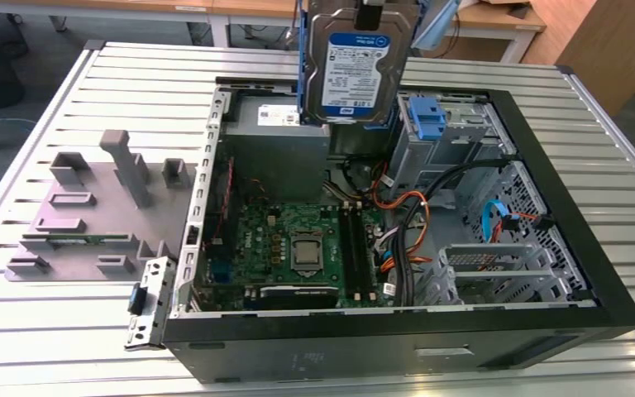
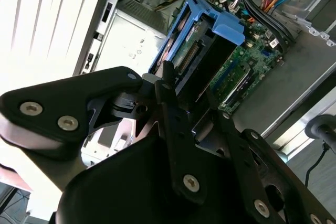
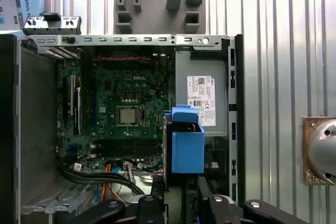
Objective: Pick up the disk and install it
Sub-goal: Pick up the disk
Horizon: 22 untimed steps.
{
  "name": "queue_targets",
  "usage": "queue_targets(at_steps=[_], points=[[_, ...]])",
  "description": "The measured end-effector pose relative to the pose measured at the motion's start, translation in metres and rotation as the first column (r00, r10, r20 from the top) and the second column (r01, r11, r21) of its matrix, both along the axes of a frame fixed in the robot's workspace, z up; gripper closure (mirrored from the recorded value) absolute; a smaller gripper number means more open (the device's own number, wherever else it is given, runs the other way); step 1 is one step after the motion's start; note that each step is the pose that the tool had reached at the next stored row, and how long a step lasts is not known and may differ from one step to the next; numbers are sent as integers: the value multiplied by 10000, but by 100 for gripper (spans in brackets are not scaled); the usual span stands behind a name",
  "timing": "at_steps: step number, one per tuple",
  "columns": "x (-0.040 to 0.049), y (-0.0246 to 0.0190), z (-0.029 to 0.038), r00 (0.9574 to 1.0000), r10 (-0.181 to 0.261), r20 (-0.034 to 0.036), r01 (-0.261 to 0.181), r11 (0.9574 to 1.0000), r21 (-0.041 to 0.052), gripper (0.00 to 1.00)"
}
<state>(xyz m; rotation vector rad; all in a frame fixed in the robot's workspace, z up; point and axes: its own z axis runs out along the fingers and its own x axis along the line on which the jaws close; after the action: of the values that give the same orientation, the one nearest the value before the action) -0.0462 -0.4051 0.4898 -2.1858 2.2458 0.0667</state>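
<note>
The disk [image 1: 353, 70], a silver-grey drive with a white-and-blue label and blue side rails, hangs upright in the air over the back of the open computer case [image 1: 406, 335]. My gripper [image 1: 370, 10] holds it from above and is shut on it. In the second wrist view the gripper [image 2: 186, 95] clamps the disk [image 2: 197, 51] by its end, its blue tab [image 2: 227, 24] pointing toward the motherboard. In the first wrist view the disk's blue frame [image 3: 187, 148] stands out from the gripper [image 3: 181, 195], beside the power supply [image 3: 202, 98].
An empty blue bracket [image 1: 426, 122] sits in the drive bay at the case's back, on the exterior view's right. Cables [image 1: 406, 215] cross beside the motherboard [image 1: 295, 248]. A grey moulded fixture [image 1: 97, 207] lies on the slatted table left of the case.
</note>
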Motion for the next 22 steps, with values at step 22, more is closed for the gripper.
queue_targets(at_steps=[22], points=[[17,-243,0,10000,0,0,0,9999,-172,65]])
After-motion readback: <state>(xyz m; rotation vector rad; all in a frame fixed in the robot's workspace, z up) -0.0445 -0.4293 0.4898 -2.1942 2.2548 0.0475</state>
